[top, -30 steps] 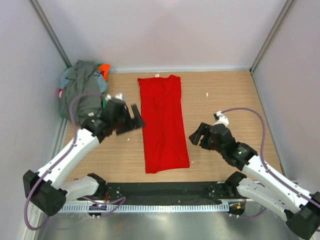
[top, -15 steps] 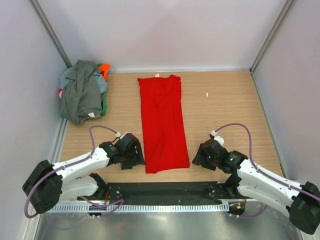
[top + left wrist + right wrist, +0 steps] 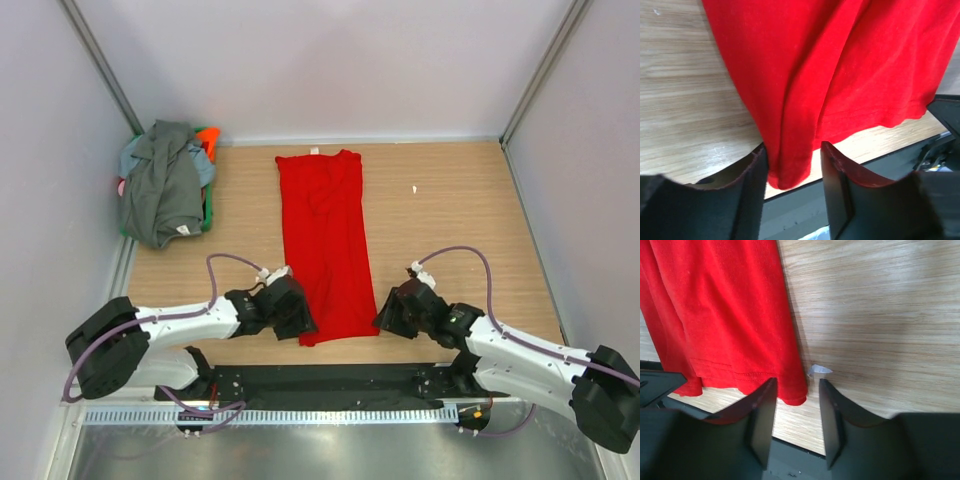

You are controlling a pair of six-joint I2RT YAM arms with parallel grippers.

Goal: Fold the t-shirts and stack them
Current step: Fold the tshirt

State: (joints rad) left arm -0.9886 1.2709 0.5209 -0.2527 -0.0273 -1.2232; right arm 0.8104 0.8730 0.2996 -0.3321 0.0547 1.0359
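Wrist views: left tool (image 3: 792, 170), right tool (image 3: 796, 395) agape astride red t-shirt (image 3: 325, 240) corners, unclamped | top view: jaws hidden

Bright even overhead light, soft faint shadows, wrist views sharp (near tool edges blurred)

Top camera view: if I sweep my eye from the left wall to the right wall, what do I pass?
pile of t-shirts → left gripper → red t-shirt → right gripper
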